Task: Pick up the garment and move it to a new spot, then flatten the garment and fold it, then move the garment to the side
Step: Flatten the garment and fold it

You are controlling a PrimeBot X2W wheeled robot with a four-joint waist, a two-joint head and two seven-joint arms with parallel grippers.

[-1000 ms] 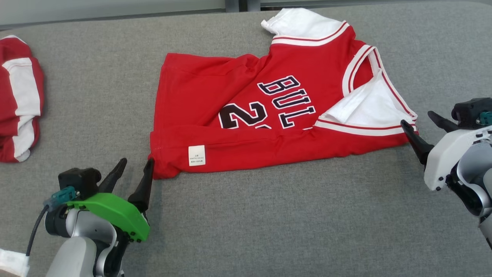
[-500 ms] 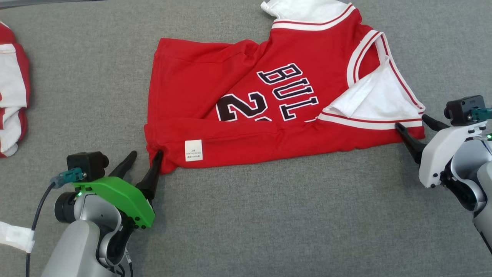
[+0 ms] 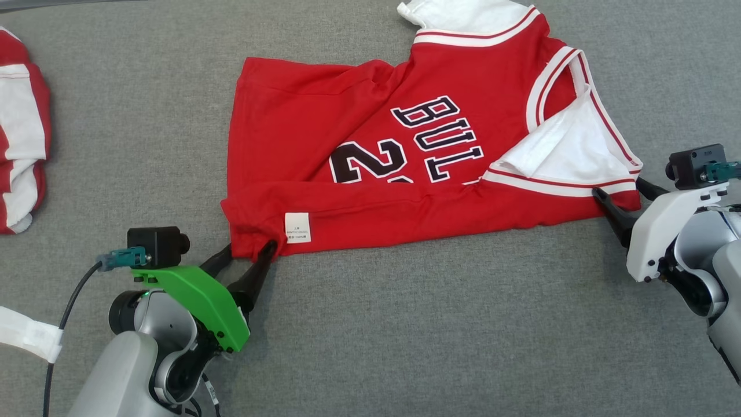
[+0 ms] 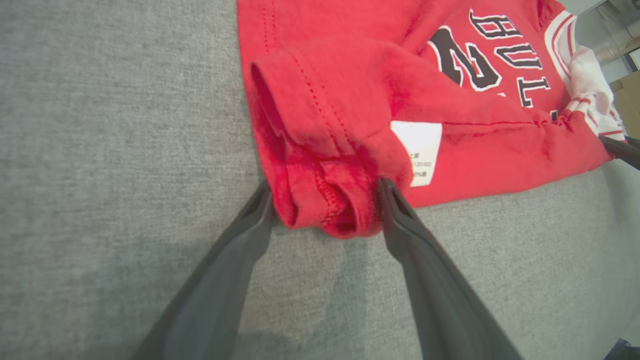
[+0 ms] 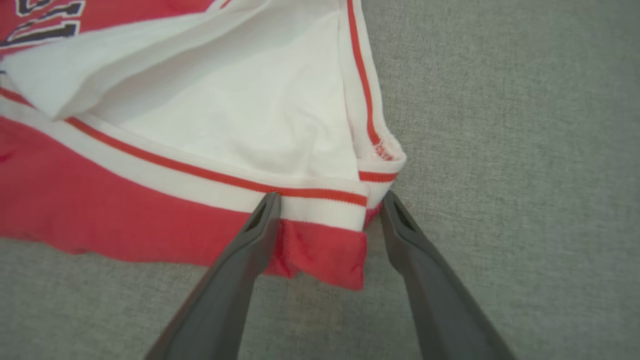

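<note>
Nearest the robot, the left gripper (image 3: 250, 249) stands with its jaws spread wide. They straddle the bunched near-left hem corner of the garment (image 3: 370, 116), with a finger touching the cloth on either side. The corner is not pinched. A white label (image 3: 297, 227) shows just beside it.

At the near right, the right gripper (image 3: 618, 188) is likewise wide open. Its fingers sit either side of the red and white trimmed corner at the sleeve end, and nothing is clamped.

The garment, a red jersey with dark lettering, lies on the grey table covering (image 3: 405, 336), centred before the robot. It is not lifted at any point. Its near edge is turned over onto the front and hides the lower part of the number. The white sleeve on the right is doubled over, and the far sleeve is rumpled.

Farther off at the left edge lies a second red and white garment (image 3: 23, 133), well apart.

Assessment: both grippers are placed for a two-corner grasp, which is not yet made. Whether the turned-over edge is a deliberate fold or disorder cannot be told. The cloth is not flat and no tidy fold is complete, so most of the task appears outstanding, including the final move aside.
</note>
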